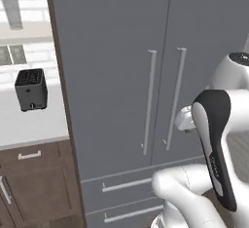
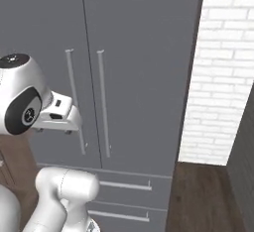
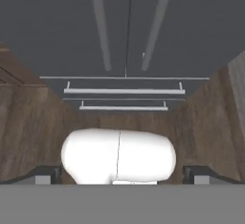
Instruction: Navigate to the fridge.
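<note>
The gripper (image 3: pixel 122 173) is hanging spread and empty, its tips wide apart at the hand view's lower corners. The grey French-door fridge (image 1: pixel 121 66) is standing straight ahead of the hand, near, its two vertical handles (image 2: pixel 103 102) and lower drawers (image 3: pixel 124 92) facing it. A black toaster (image 1: pixel 31 89) is sitting off to the left.

Fridge (image 1: pixel 126 76) dead ahead — toaster (image 1: pixel 31 89) on counter (image 1: pixel 29 124) left, brick wall (image 2: pixel 223 77) right.

Both base cameras looked forward from close range at the fridge (image 1: pixel 121 76) (image 2: pixel 134 77), one from left, one from right, sharing its door handles. The hand camera faced its lower drawers (image 3: pixel 124 94) and wooden floor (image 3: pixel 206 122).
</note>
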{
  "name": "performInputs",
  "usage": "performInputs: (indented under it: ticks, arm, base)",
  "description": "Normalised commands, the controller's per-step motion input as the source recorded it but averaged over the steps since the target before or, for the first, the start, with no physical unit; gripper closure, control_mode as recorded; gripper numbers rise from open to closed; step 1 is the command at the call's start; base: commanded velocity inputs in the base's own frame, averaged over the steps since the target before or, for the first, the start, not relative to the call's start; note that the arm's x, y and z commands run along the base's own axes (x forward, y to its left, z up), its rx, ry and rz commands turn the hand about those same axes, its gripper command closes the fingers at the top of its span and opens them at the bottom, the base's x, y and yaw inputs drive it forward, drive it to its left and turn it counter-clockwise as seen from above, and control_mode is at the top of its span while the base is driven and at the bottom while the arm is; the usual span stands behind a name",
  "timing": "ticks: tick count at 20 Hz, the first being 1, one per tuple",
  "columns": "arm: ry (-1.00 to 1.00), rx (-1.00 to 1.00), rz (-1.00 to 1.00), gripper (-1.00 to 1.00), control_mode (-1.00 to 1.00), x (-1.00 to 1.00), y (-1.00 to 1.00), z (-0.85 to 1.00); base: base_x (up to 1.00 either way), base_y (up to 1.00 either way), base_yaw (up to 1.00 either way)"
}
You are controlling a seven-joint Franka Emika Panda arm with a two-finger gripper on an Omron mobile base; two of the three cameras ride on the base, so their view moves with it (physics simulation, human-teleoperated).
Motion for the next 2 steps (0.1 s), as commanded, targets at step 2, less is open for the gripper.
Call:
performInputs:
  ticks: [2]
  arm:
    - [0.00,0.00,0.00,-1.00,1.00,0.00,0.00,0.00]
  base:
    - [0.61,0.00,0.11]
